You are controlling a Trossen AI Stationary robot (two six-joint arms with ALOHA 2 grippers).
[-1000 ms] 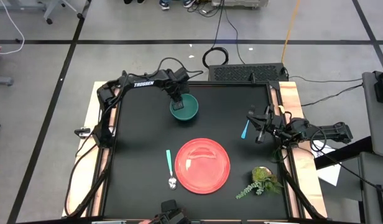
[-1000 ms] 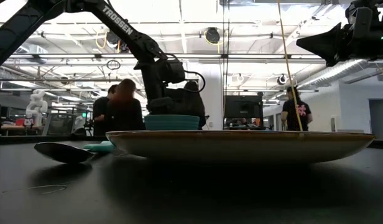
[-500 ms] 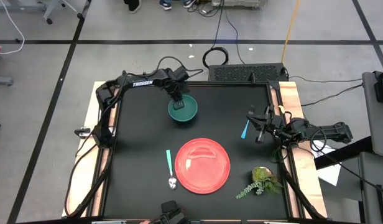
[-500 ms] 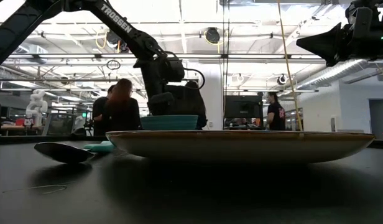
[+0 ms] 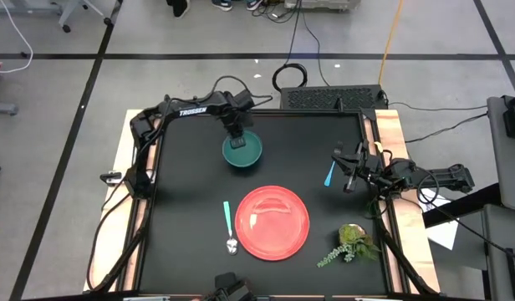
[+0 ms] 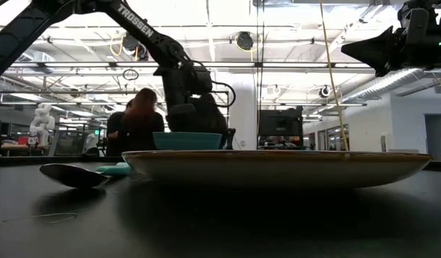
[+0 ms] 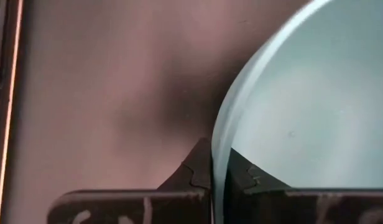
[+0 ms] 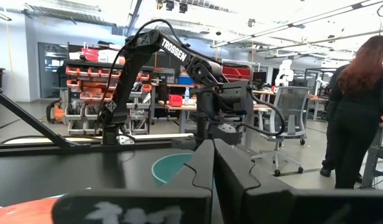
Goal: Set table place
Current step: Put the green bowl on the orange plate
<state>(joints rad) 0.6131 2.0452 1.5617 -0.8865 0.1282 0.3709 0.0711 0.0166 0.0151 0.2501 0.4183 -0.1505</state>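
The red plate (image 5: 272, 221) lies flat on the black table (image 5: 182, 192), near the front middle. A green bowl (image 5: 242, 151) is behind it, toward the far edge, and also shows in the low view (image 6: 188, 140). My left gripper (image 5: 235, 138) stands over the bowl's far rim, shut on it. My right gripper (image 5: 348, 171) hovers shut and empty at the table's right side, high in the low view (image 6: 378, 50). A teal-handled utensil (image 5: 330, 173) lies on the table just left of it. My left gripper pinches the bowl's rim (image 7: 217, 163) on its far side, one finger inside the bowl and one outside. The fingers come from above, pointing down. The bowl stays upright. The plate hides its base in the low view, so I cannot tell whether it is lifted clear.
A spoon with a teal handle (image 5: 228, 224) lies left of the plate. A small green plant sprig (image 5: 351, 242) lies at the front right. Light wood strips (image 5: 124, 159) run along the table's left and right sides. People stand in the room beyond (image 6: 138, 122).
My left gripper has carried the green bowl a little toward the table's near edge and slightly left, closer to the plate. The bowl stays upright in the hold.
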